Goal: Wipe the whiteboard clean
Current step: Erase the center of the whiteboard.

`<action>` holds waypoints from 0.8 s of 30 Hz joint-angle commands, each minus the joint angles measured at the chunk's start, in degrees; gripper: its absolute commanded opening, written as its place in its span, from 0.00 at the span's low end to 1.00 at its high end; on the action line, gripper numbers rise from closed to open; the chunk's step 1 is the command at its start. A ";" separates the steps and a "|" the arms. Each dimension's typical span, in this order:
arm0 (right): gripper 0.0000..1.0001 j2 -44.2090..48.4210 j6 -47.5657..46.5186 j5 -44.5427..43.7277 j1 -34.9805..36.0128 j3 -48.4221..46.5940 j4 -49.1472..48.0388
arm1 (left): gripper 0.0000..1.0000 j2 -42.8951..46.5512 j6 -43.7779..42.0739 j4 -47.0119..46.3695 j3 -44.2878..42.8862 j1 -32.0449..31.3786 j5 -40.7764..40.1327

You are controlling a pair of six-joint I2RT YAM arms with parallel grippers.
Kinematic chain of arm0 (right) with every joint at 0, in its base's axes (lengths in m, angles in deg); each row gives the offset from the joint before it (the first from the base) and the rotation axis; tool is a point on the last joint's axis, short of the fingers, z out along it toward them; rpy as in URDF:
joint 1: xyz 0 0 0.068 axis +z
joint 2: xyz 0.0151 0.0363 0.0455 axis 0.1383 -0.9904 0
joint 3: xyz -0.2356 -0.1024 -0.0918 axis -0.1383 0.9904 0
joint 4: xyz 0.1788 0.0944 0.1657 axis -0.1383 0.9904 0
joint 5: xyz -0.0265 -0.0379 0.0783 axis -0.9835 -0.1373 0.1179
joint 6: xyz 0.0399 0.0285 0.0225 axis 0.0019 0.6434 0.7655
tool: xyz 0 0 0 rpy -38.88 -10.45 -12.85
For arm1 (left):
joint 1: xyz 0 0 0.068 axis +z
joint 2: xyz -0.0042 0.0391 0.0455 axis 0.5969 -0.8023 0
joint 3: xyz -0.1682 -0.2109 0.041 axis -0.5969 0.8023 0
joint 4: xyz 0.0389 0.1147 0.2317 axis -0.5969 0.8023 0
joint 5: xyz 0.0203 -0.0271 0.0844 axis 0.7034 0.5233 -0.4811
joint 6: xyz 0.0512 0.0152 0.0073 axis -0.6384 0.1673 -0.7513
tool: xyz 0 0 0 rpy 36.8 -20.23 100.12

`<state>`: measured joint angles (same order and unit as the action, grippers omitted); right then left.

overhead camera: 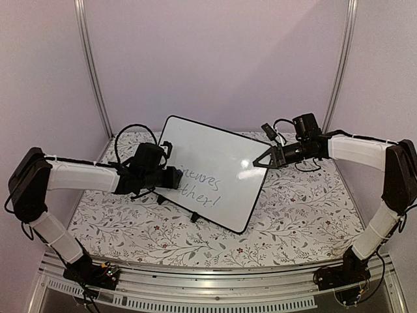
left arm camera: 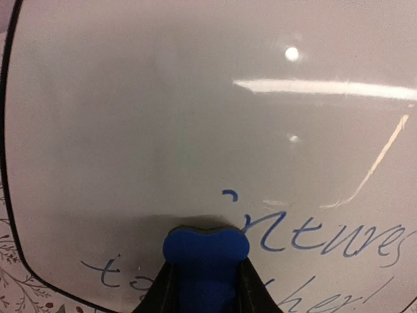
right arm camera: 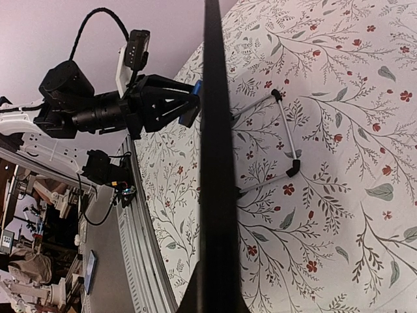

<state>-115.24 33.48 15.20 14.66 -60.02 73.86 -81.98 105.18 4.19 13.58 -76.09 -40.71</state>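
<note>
The whiteboard (overhead camera: 208,147) stands tilted on the floral table, with blue handwriting (overhead camera: 202,186) on its lower part. My left gripper (overhead camera: 174,177) is shut on a small blue eraser (left arm camera: 205,251), whose front end presses on the board (left arm camera: 163,117) over the left part of the writing (left arm camera: 326,238). The area above the eraser is wiped bare. My right gripper (overhead camera: 262,161) is shut on the board's right edge. In the right wrist view the board shows edge-on as a black bar (right arm camera: 215,163) running into my right gripper (right arm camera: 218,300).
A wire stand (right arm camera: 287,140) props the board from behind. The floral cloth (overhead camera: 293,208) covers the table. A metal rail (overhead camera: 215,287) runs along the near edge. Pale walls and two metal posts (overhead camera: 91,65) close the back.
</note>
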 commanded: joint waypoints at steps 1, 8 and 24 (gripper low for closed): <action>0.00 -1.79 -3.06 2.44 3.69 1.06 3.37 | 0.00 -3.34 -3.49 -0.94 -6.30 1.50 0.08; 0.00 -2.14 -3.16 2.37 3.67 1.09 3.42 | 0.00 -2.71 -2.57 -1.37 -3.36 1.94 0.82; 0.00 -3.28 -3.21 2.28 3.84 0.73 3.34 | 0.00 -0.05 1.50 -3.23 4.37 -0.93 1.85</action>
<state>-115.44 33.39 15.26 14.81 -60.05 73.62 -79.93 106.49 -0.32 20.31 -76.38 -40.27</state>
